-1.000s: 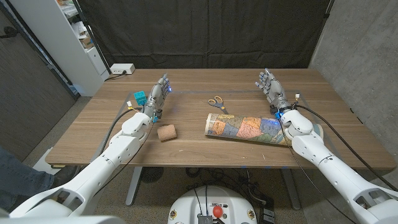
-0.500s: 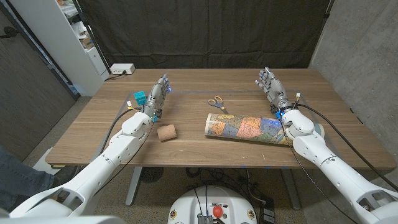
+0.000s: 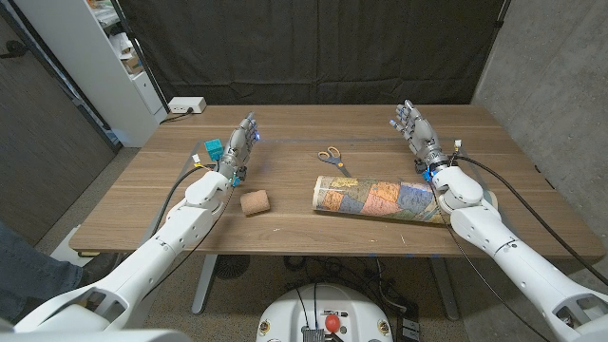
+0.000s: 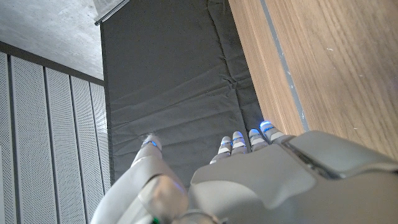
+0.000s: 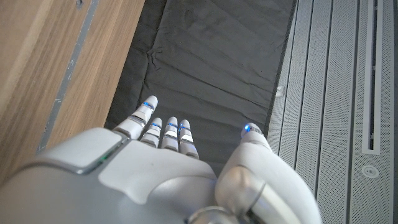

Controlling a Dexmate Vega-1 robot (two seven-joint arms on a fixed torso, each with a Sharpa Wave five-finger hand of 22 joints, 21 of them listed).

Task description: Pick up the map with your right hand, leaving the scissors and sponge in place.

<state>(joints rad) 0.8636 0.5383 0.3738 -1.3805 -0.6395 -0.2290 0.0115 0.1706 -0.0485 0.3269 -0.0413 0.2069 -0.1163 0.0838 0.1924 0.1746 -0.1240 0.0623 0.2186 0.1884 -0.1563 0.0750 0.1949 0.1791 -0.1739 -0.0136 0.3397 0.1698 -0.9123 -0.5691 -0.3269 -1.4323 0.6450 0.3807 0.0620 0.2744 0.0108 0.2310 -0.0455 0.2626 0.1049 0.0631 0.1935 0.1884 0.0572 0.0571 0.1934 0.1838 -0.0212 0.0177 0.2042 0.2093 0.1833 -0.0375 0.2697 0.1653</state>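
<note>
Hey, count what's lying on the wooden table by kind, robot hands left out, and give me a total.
Rolled map: 1
Scissors: 1
Brown sponge: 1
Small teal box: 1
White power box: 1
Total: 5 things on the table

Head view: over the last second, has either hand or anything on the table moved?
Only slightly: the right arm's wrist and forearm drifted a little outward, uncovering more of the rolled map's end. The right hand is open, apart from the map, with nothing taken hold of. The left hand, scissors and sponge are where they were.
</note>
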